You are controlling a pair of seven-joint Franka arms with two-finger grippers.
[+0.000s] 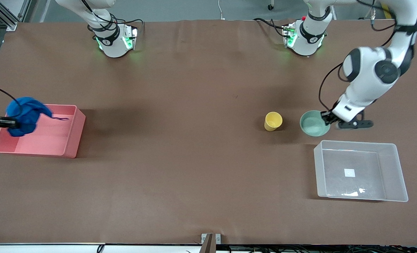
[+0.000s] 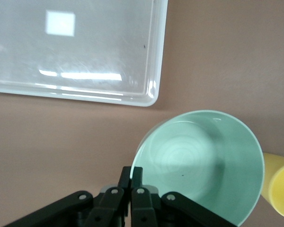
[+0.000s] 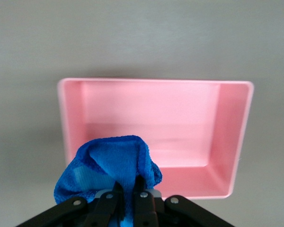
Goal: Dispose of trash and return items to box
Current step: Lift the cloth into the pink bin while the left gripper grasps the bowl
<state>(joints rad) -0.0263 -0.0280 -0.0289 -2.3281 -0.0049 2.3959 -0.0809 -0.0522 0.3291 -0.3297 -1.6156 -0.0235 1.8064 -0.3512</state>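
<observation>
My right end effector point(image 3: 128, 198) is clenched on the blue rag point(image 1: 25, 115), holding it up over the end of the pink bin point(image 1: 73, 131) that lies out toward the right arm's edge of the tabletop point(image 1: 180, 147). In the right wrist view the bin's open inside sits just ahead of the hanging cloth, not squarely beneath it. So the trash step looks nearly done: I judge that what it needs next is a short carry further over the bin's middle, then a release so the rag falls inside rather than draping on the wall.

My left end effector point(image 2: 131, 182) is pinched shut on the rim of the mint-green bowl point(image 1: 314, 123), one finger inside and one outside. The bowl is held up off the tabletop, just beside the yellow cup point(image 1: 273, 121), and the clear box point(image 1: 391, 172) lies nearer the front camera, close by. The next move there calls for a carry over the box wall, keeping that thin rim grip from slipping. The cup is untouched.
</observation>
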